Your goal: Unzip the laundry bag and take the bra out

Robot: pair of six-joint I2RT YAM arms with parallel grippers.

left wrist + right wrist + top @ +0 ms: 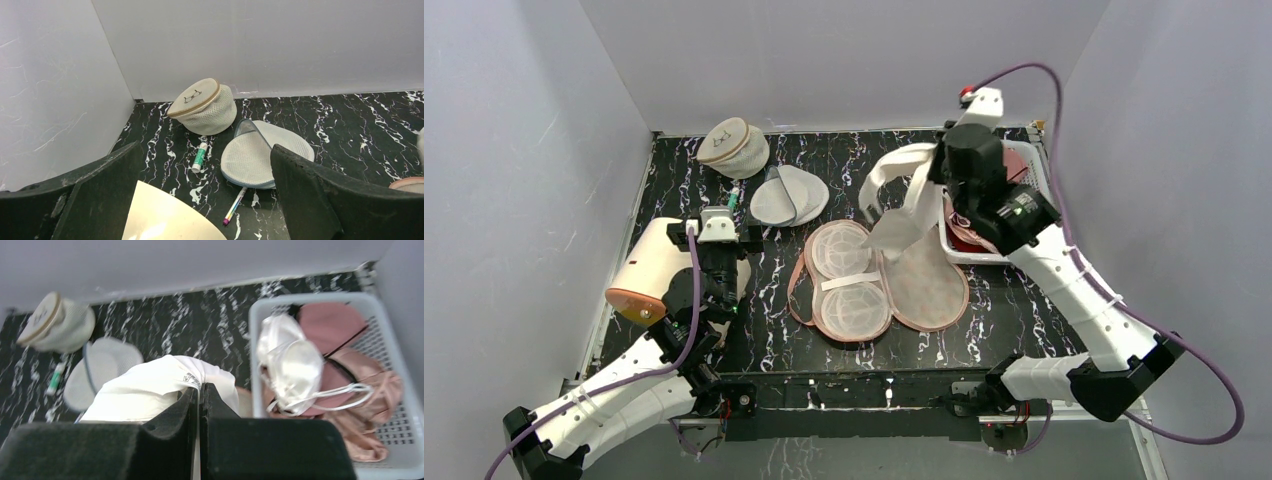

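Observation:
The laundry bag [924, 285] lies unzipped and spread flat at the table's middle, its white mesh lining facing up in the left half. My right gripper [936, 178] is shut on the off-white bra [902, 205] and holds it in the air above the bag's far right end, straps hanging down. In the right wrist view the shut fingers [199, 387] pinch the bra's fabric [150, 390]. My left gripper [717, 228] is open and empty at the left, well apart from the bag; its wide-apart jaws [206, 150] frame the table.
A white basket [984, 260] [255, 340] with dusty-pink garments [350, 365] and a white satin garment stands under my right arm. A round beige-topped pouch [734, 145], a white mesh pouch [789, 195], a glue stick [200, 155] and a pen [235, 206] lie far left. A cream object [649, 270] sits beside my left gripper.

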